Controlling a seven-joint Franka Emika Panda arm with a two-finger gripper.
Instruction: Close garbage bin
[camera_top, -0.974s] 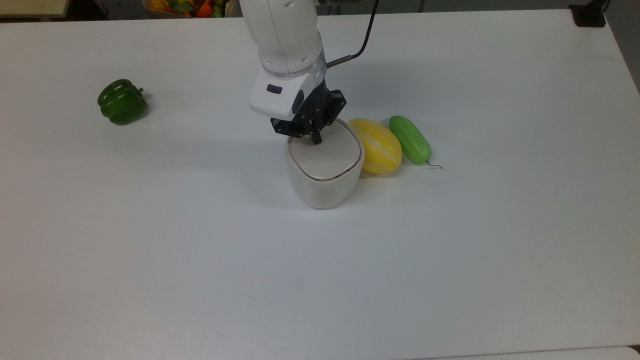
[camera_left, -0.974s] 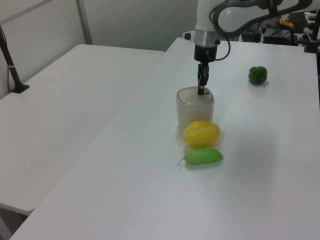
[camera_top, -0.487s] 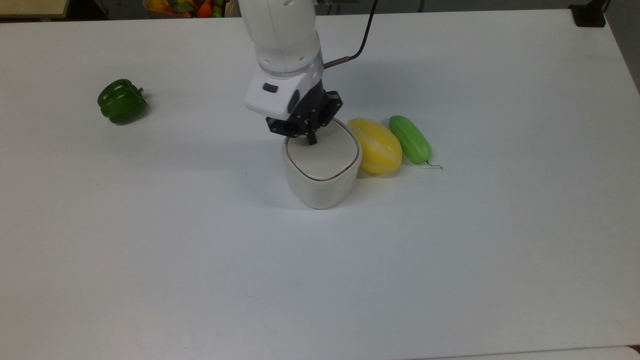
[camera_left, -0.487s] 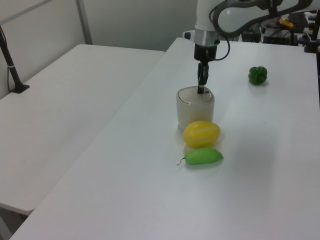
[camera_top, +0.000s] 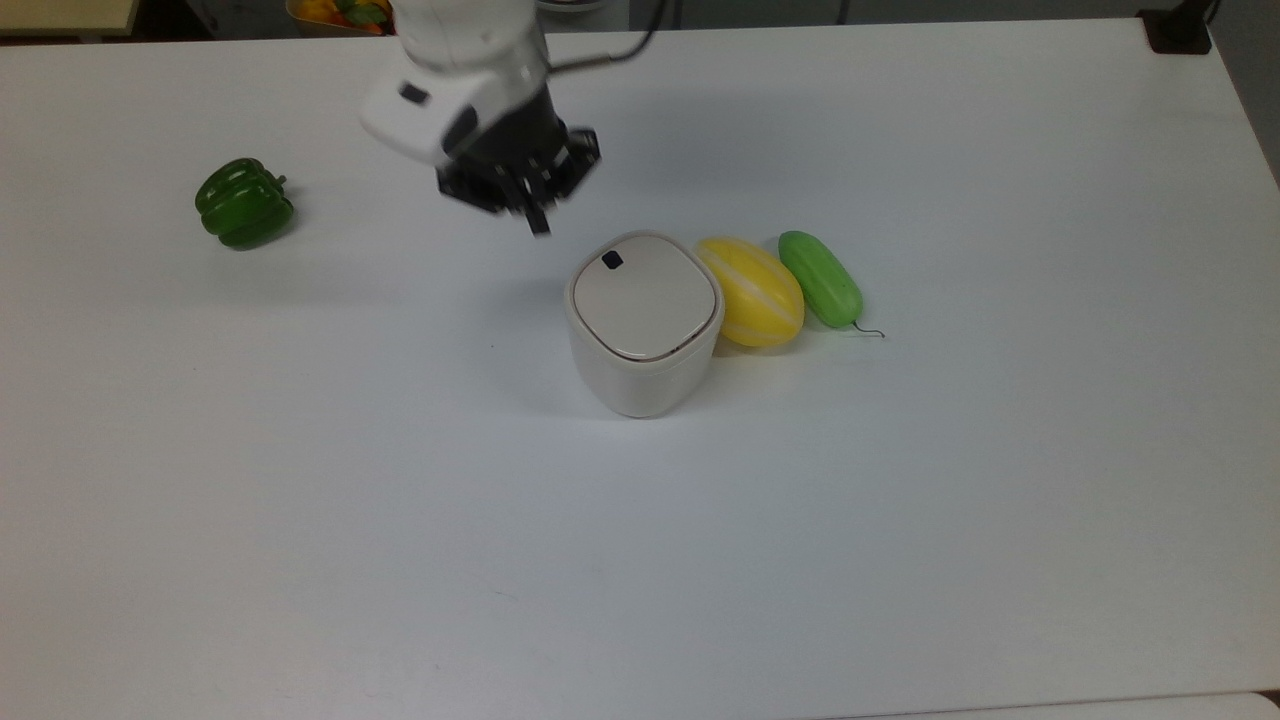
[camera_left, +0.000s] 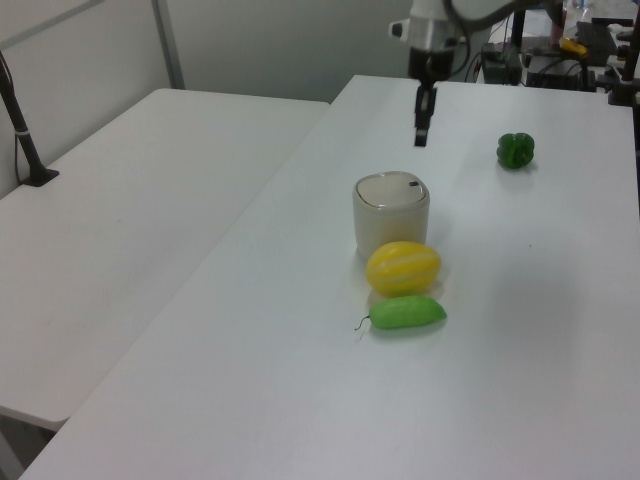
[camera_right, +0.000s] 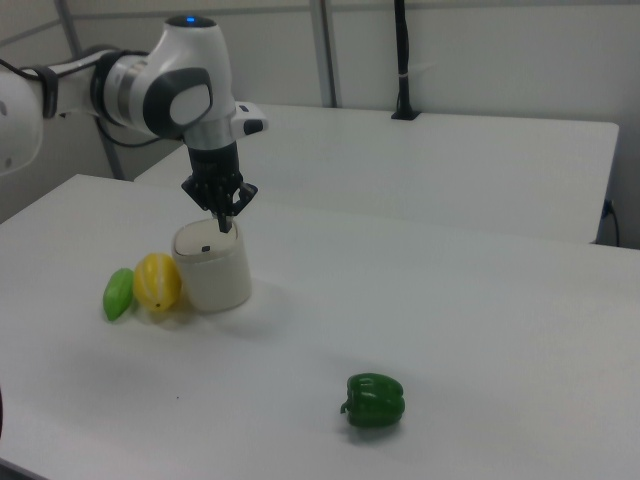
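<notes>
The garbage bin stands on the white counter with its lid flat, touching a yellow melon. The hand hangs above and apart from it, fingers closed, holding nothing.

One garbage bin stands on the bench, its lid flat and carrying one small dark button. Three pieces of produce lie on the same bench: one yellow melon, one light green cucumber and one dark green bell pepper. One robot arm with one gripper hangs above.
</notes>
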